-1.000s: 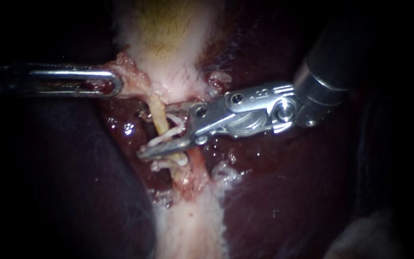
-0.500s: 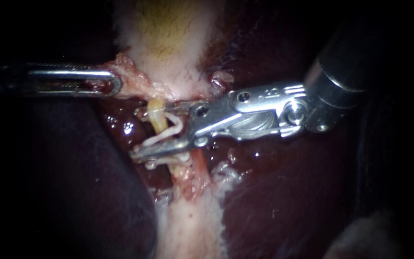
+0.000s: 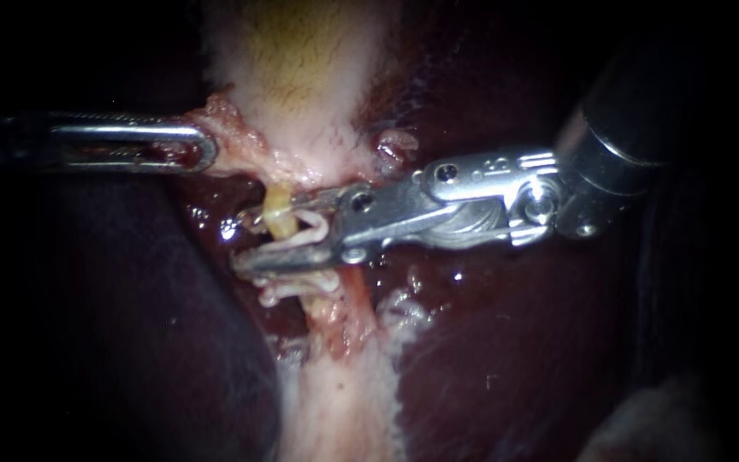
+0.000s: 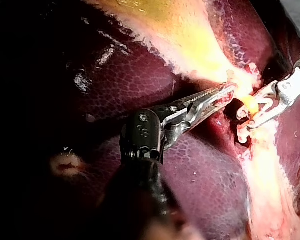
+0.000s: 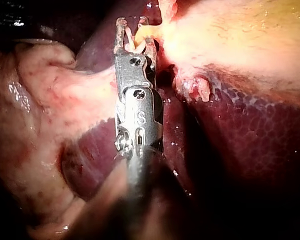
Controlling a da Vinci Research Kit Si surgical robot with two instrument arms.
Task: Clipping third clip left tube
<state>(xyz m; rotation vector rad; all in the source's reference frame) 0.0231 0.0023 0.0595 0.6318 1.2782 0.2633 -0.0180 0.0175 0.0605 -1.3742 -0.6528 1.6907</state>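
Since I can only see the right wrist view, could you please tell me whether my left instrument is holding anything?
Observer: Yes, the left instrument has its end effector shut on pale tissue at the edge of the gallbladder.
Operator: Thank you; is any clip already on the tube?
Observer: The endoscope view shows two placed clips on the tube, just below your loaded clip.

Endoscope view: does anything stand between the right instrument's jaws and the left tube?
Nothing visible does. The right instrument has its jaws astride the left tube, with a white clip between them. Two other clips sit on the tube below, outside the jaws; the left instrument holds tissue aside.
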